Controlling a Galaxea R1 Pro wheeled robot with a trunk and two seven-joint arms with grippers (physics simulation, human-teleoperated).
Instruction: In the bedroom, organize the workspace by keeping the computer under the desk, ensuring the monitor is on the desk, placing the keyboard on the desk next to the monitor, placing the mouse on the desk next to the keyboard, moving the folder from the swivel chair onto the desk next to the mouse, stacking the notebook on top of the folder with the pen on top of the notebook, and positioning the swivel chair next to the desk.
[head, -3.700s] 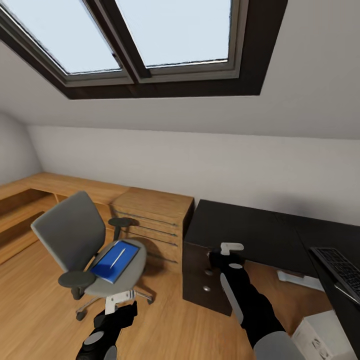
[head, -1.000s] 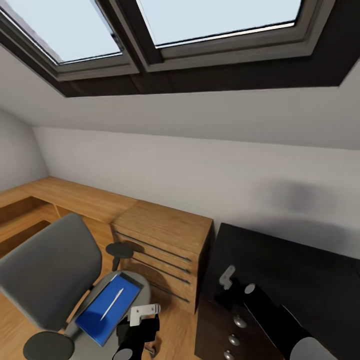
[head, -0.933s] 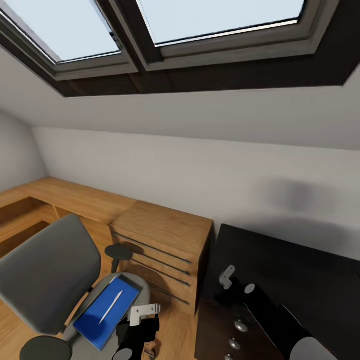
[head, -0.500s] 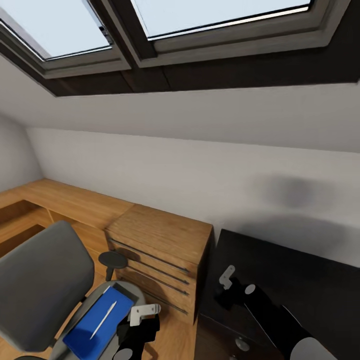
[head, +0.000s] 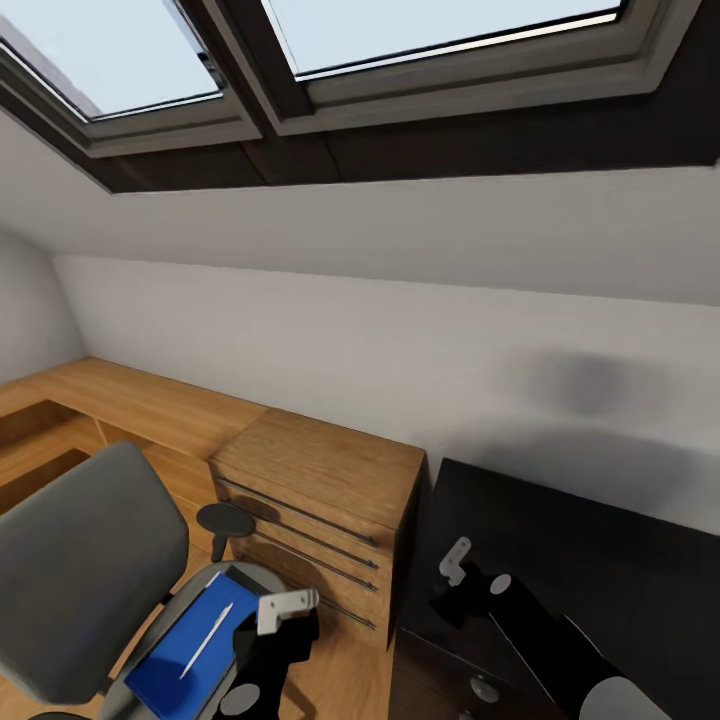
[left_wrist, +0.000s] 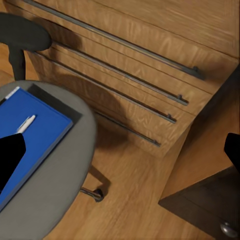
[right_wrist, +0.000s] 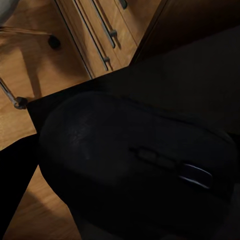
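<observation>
The mouse (right_wrist: 135, 165) is seen in the right wrist view, a dark oval body lying close under that camera with its wheel and buttons faintly visible, over the near left corner of the black desk (head: 600, 560); whether it rests on the desk top or is lifted off it cannot be told. The right end effector (head: 455, 562) shows in the head view as a pale finger tip above that same corner of the desk, and whether its fingers are apart or clamped on the mouse cannot be told. To the left, the blue folder (head: 185, 648) lies flat on the grey seat of the swivel chair (head: 85, 560), with the white pen (head: 207, 640) lying on top of it, roughly along its length. In the left wrist view the folder (left_wrist: 35, 135) and pen (left_wrist: 26, 123) sit on the round seat, whose chrome base reaches out over the wood floor (left_wrist: 130, 200). The left end effector (head: 287, 610) hangs just right of the folder at the near right edge of the seat, touching nothing; its dark fingers (left_wrist: 10, 160) stand wide apart at opposite edges of the left wrist view. Between chair and desk stands the low oak drawer unit (head: 320, 500) with long bar handles, against the pale wall (head: 400, 350). The skylight (head: 400, 40) spans the sloped ceiling above.
</observation>
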